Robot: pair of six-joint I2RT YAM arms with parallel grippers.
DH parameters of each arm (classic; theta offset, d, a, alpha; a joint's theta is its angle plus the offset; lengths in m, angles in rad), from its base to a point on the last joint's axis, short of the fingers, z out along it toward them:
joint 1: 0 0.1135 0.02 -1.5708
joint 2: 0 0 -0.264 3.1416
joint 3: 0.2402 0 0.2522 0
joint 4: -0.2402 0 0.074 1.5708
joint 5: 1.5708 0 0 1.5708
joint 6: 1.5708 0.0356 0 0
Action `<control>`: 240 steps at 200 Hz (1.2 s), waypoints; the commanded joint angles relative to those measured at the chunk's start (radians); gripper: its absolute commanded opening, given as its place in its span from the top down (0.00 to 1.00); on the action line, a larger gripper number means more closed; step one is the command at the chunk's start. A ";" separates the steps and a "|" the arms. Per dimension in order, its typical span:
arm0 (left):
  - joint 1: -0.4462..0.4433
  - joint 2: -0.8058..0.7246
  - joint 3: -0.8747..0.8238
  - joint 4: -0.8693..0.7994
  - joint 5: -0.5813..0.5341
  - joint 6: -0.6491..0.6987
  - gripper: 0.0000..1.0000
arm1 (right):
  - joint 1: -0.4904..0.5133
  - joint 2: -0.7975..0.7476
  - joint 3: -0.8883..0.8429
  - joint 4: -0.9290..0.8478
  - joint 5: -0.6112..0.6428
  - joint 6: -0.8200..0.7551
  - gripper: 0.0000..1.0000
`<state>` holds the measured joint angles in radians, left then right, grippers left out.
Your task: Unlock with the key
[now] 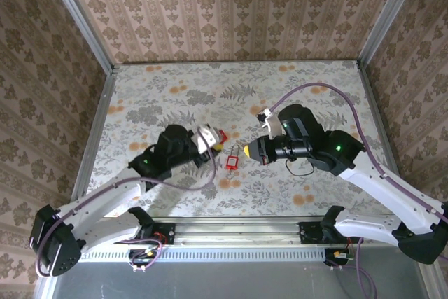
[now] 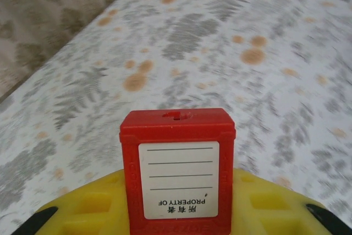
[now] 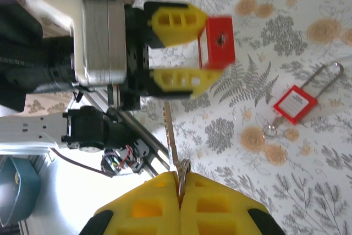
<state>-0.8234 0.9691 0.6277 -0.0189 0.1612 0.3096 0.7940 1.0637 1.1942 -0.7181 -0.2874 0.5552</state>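
Hidden in right claw (image 3: 180, 191): key (image 3: 169, 130) head

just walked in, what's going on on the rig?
The left gripper holds a red padlock, keyhole end facing the right arm. The right gripper is shut on the key, its blade pointing toward that lock but not yet inserted. A second red padlock lies on the table.

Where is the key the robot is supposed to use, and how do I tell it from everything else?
Find the right arm's yellow-fingered right gripper over the flowered table. Sticking out from its closed jaws is the key, a thin metal blade on a small ring. Unlike the held red padlock and the loose red padlock, it is slim and unpainted.
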 commanded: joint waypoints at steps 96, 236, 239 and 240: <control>-0.222 0.018 0.167 -0.247 -0.036 0.508 1.00 | 0.012 -0.090 -0.219 0.010 0.018 -0.082 1.00; -0.260 -0.009 0.243 -0.491 -0.096 0.620 1.00 | 0.011 -0.133 -0.479 0.427 -0.238 -0.013 1.00; -0.261 -0.008 0.246 -0.494 -0.097 0.620 1.00 | 0.011 -0.128 -0.480 0.432 -0.240 -0.011 1.00; -0.261 -0.007 0.246 -0.495 -0.098 0.620 1.00 | 0.011 -0.126 -0.480 0.434 -0.240 -0.011 1.00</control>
<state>-1.0691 0.9730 0.8452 -0.4889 0.0769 0.9031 0.8074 0.9142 0.7387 -0.4160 -0.4549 0.5117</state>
